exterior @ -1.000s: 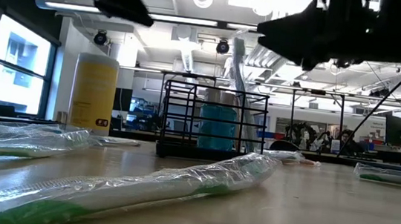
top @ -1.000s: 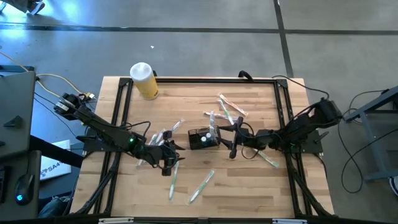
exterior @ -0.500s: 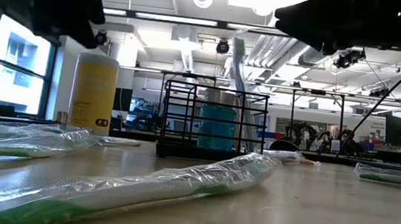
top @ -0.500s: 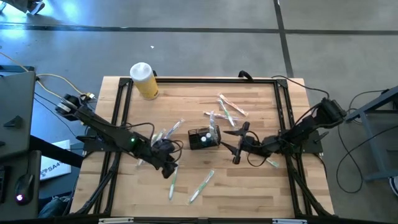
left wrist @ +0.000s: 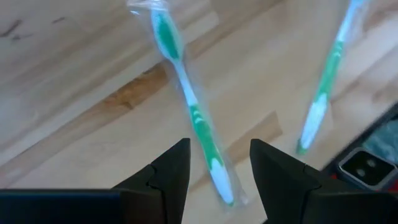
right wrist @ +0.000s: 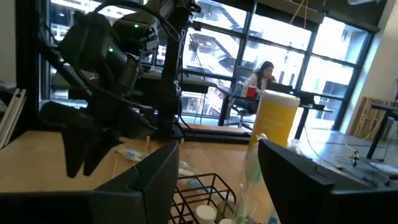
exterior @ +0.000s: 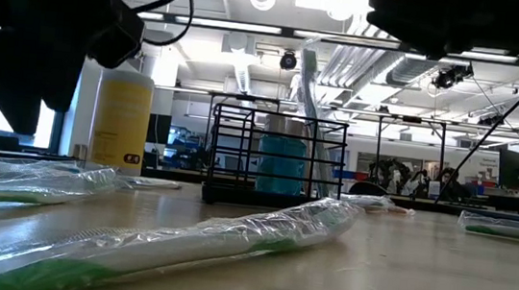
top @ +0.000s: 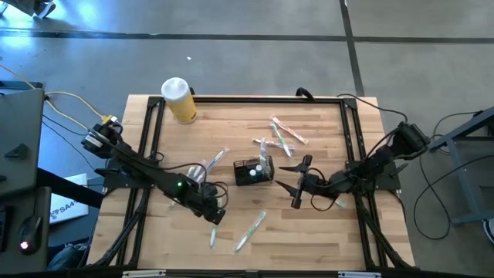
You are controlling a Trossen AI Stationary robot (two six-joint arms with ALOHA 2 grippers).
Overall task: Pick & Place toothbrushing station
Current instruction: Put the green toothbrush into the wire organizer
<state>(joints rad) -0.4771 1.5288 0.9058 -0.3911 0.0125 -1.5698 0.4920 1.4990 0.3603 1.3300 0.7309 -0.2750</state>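
Black mesh caddy (top: 252, 171) at the table's centre, both grippers spread and empty.
The left gripper (top: 218, 216) hovers over a wrapped toothbrush (left wrist: 193, 115); the right gripper (top: 290, 178) sits just right of the caddy.

readable printed letters on the white item left of the table

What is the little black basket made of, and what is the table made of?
The basket looks like thin metal wire painted black: its walls are an open grid you can see through. The table looks like pale wood with a smooth finish: long planks and grain lines show. I can't be fully sure of either from looks alone.
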